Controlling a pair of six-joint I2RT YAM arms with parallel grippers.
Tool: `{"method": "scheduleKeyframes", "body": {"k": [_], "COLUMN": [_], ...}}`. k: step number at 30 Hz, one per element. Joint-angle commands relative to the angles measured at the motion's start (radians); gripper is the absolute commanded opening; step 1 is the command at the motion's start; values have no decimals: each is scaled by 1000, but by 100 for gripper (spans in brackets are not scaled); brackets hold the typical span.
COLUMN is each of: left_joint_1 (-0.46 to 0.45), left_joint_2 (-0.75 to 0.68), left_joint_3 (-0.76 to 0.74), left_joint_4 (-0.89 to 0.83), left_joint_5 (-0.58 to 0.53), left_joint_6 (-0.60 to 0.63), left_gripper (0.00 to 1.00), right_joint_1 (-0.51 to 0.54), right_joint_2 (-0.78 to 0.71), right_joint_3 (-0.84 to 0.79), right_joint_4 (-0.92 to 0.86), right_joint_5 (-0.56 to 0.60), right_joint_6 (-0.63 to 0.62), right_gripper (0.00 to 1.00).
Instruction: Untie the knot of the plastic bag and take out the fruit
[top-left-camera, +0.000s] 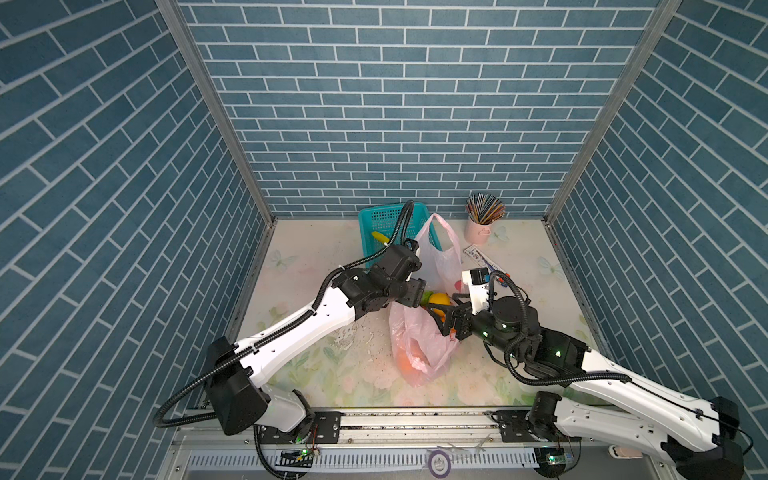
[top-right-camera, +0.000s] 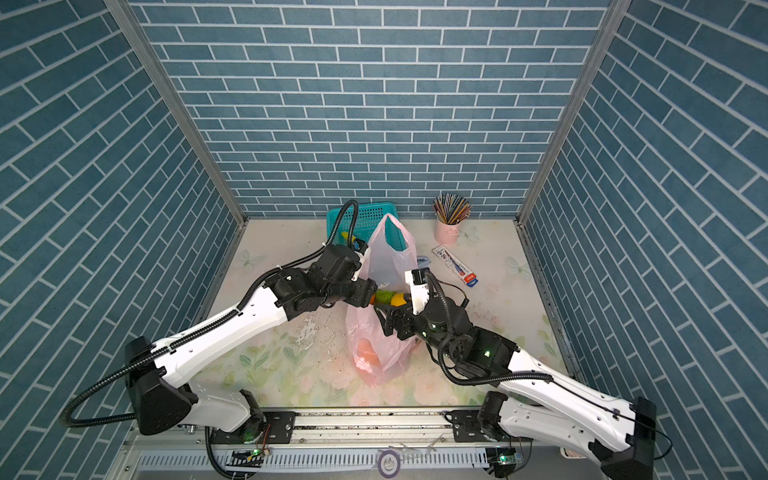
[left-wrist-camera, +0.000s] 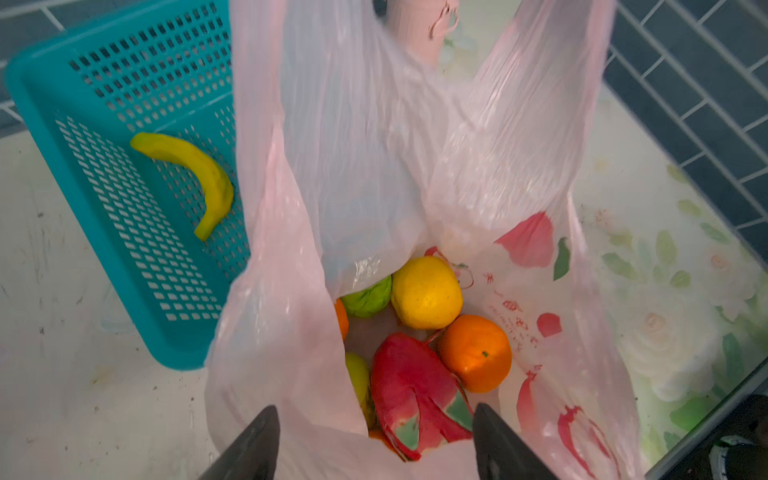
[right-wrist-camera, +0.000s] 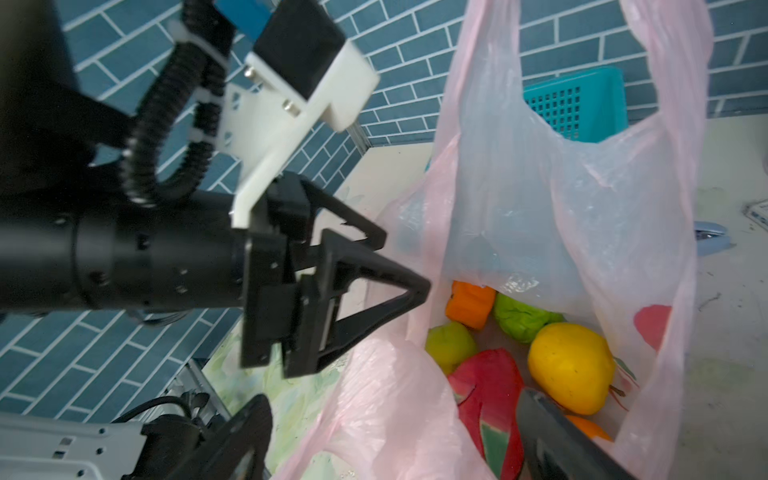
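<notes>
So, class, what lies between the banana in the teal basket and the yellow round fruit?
The pink wall of the plastic bag: in the left wrist view it stands between the banana and the yellow fruit inside it.

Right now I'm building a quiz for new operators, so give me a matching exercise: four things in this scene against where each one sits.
Things:
1. banana
2. dragon fruit
3. pencils
4. long printed box

Places:
A. standing in the pink cup
B. lying flat on the table
C. inside the pink bag
D. in the teal basket

Pairs: 1-D, 2-C, 3-A, 4-B.
</notes>
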Motion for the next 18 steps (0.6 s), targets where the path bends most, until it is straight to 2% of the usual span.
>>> {"method": "scheduleKeyframes", "body": {"k": [1,5,8,14,16,18], "left_joint_1": [-11,-12,-13,-16,-16,-18], "left_joint_2": [28,32,0,-66,-79,-94], "left_joint_3": [-5,-51,-107,-236,-281,-317], "left_joint_4": [-93,-123,-96,-60,-53,-53], "left_joint_5": [-40,-29,29,129,151,160], "left_joint_6": [-42,-55,-76,-131,-150,-168], "left_gripper": [74,73,64,60,60,53], "right_joint_1": [-34,-80,-105,-101,-92,-79], "right_joint_2": [6,48,96,229,256,274], "right_joint_3": [-47,-71,-86,-93,-116,-137], "right_joint_4": [-19,-112,-122,-115,-95,-90], "right_joint_5": [15,37,-16,-219,-278,-309], "right_joint_6": [71,151,156,143,147,160], "right_gripper": [92,91,91,74,66,59]}}
